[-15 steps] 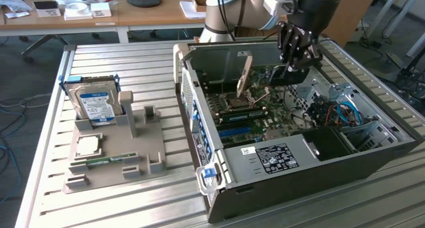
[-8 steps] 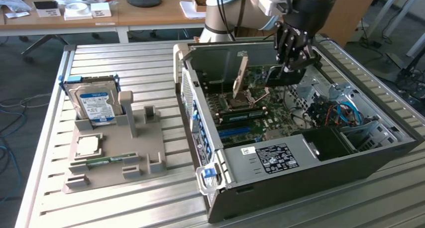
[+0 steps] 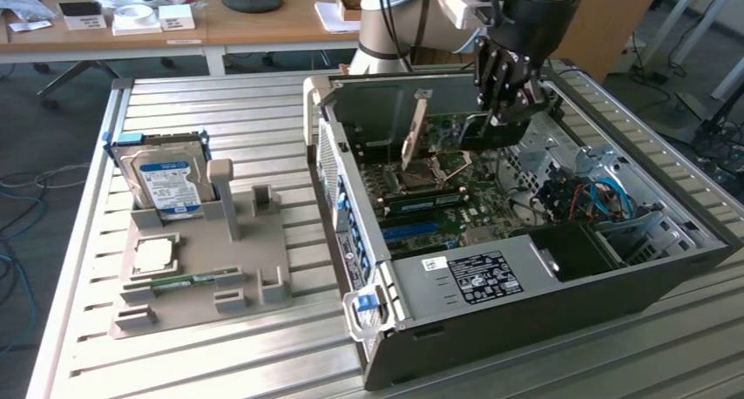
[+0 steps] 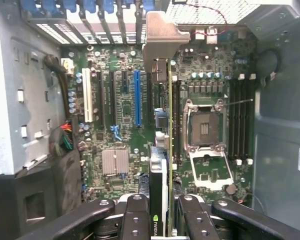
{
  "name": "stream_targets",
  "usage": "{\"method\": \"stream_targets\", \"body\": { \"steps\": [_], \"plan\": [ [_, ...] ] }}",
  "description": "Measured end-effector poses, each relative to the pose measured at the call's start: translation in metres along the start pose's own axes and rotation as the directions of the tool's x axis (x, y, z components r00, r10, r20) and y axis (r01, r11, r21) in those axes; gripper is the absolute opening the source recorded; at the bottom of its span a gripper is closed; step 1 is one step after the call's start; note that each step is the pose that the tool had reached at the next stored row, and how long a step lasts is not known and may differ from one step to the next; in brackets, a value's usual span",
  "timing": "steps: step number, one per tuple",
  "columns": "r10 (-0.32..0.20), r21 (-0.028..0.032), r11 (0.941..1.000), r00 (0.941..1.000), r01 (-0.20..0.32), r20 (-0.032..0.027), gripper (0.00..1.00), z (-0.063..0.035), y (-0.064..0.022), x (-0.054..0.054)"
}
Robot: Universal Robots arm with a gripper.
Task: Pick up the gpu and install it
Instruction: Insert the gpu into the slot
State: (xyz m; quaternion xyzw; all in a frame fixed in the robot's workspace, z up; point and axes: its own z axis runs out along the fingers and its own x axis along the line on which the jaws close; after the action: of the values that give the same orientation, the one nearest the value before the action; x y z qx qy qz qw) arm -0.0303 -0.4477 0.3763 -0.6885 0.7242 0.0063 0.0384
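Note:
My gripper [image 3: 503, 116] reaches down into the open computer case [image 3: 524, 277] and is shut on the gpu [image 3: 480, 136]. The card stands on edge over the green motherboard [image 3: 448, 203]. In the wrist view the gpu [image 4: 159, 180] runs edge-on from between the black fingers [image 4: 135, 217] toward the case's rear, where its silver bracket [image 4: 160, 37] ends. It lies between the blue slot [image 4: 137, 97] and the processor socket [image 4: 205, 130]. Whether its lower edge touches a slot I cannot tell.
On the exterior view's left, a grey fixture [image 3: 261, 242] holds a blue-labelled hard drive [image 3: 169, 181], a processor chip [image 3: 157, 253] and a green memory stick [image 3: 186, 281]. The case walls, a black drive cage [image 3: 576, 246] and loose cables [image 3: 587, 194] surround the gripper.

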Motion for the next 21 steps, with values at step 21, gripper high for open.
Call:
{"method": "stream_targets", "body": {
  "steps": [21],
  "plan": [
    [0.001, -0.0006, 1.0, 0.9997, -0.001, 0.0229, 0.27, 0.0112, 0.0023, 0.016]
  ]
}}
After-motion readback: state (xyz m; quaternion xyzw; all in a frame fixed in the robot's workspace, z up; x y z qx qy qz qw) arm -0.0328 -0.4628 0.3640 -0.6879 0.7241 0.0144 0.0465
